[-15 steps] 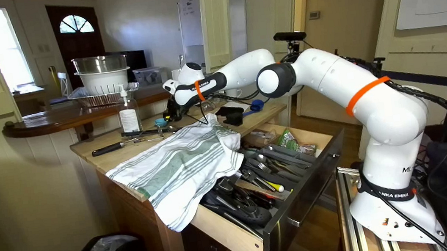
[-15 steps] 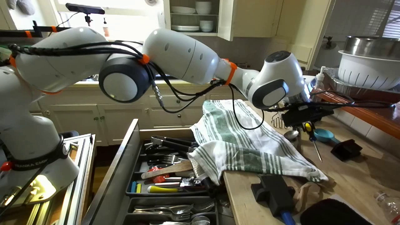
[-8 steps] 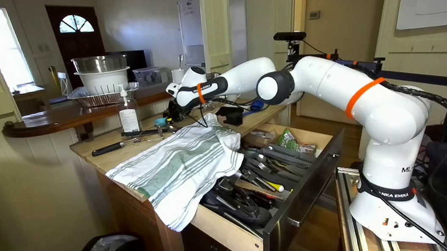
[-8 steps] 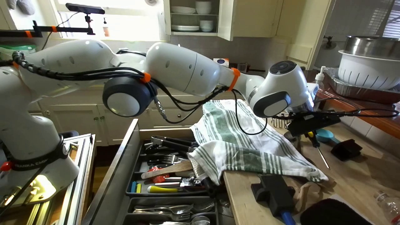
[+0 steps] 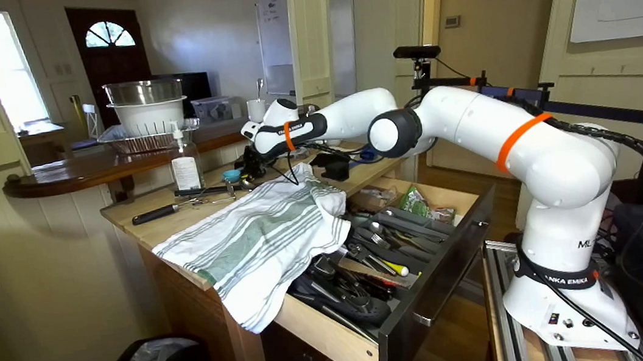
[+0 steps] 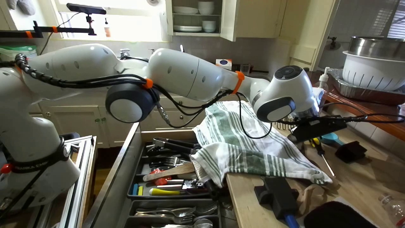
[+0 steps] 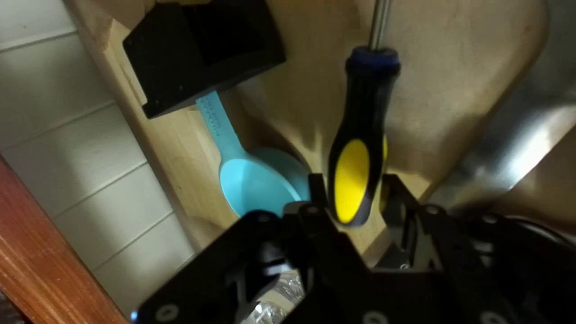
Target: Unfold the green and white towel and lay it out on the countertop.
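In both exterior views we see the green and white towel (image 6: 227, 126) rumpled across the wooden surface (image 6: 243, 202), one side drooping over the pulled-out drawer (image 5: 328, 333) and partly covering its utensils (image 6: 171, 172). The grasp we read best from the wrist view: the gripper (image 7: 354, 186) is opening around the black and yellow handle of a screwdriver (image 7: 363, 117). Its shaft (image 7: 381, 20) leaves that view at the top, yet in an exterior view we follow it to the tip (image 6: 333, 173); whether that touches the surface, we cannot tell. A turquoise scoop (image 7: 252, 184) has its handle end hidden by a black block (image 7: 198, 54), and the blurred metal piece (image 7: 517, 148) we cannot name.
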`<state>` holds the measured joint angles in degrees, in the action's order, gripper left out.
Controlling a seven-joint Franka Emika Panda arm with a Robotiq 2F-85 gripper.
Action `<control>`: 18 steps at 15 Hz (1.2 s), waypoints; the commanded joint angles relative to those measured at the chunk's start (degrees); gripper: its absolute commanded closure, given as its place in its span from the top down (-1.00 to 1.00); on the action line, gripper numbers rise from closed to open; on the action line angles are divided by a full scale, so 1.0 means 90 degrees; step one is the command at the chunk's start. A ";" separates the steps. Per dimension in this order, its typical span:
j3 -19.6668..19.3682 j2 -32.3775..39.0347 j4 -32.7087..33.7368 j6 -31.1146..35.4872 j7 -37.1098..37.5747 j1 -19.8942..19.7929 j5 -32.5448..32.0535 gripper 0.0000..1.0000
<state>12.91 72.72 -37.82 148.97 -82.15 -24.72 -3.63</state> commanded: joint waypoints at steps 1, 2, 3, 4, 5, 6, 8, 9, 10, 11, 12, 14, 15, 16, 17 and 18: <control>-0.0068 0.0240 0.0506 -0.0054 0.0026 0.0094 -0.0044 0.39; -0.0061 0.0176 0.0507 -0.0125 0.0178 0.0107 0.0005 0.53; -0.0214 0.0103 0.0540 -0.0106 0.0588 0.0184 -0.0017 0.71; -0.0340 0.0005 0.0553 -0.0185 0.1057 0.0245 -0.0015 0.85; -0.0849 -0.0179 0.0548 -0.0395 0.1745 0.0424 0.0148 1.00; -0.1239 -0.0332 0.0548 -0.0545 0.2179 0.0560 0.0218 1.00; -0.2069 -0.0635 0.0548 -0.0897 0.3180 0.0896 0.0144 1.00; -0.2139 -0.0833 0.0493 -0.1253 0.3667 0.0968 -0.0053 1.00; -0.2296 -0.1010 0.0464 -0.1478 0.4158 0.1063 -0.0181 1.00; -0.2514 -0.1235 0.0411 -0.1842 0.4478 0.1158 -0.0275 0.99; -0.2622 -0.1452 0.0354 -0.2266 0.4707 0.1233 -0.0321 1.00; -0.2781 -0.1881 0.0224 -0.3146 0.5010 0.1346 -0.0375 1.00; -0.2839 -0.2052 0.0161 -0.3528 0.5136 0.1364 -0.0375 1.00; -0.2883 -0.2220 0.0087 -0.3918 0.5230 0.1370 -0.0355 1.00; -0.2921 -0.2379 -0.0011 -0.4272 0.5316 0.1368 -0.0333 1.00; -0.2937 -0.2541 -0.0150 -0.4578 0.5420 0.1359 -0.0296 1.00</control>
<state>-12.34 54.88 -33.52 114.57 -36.81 -13.08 -5.94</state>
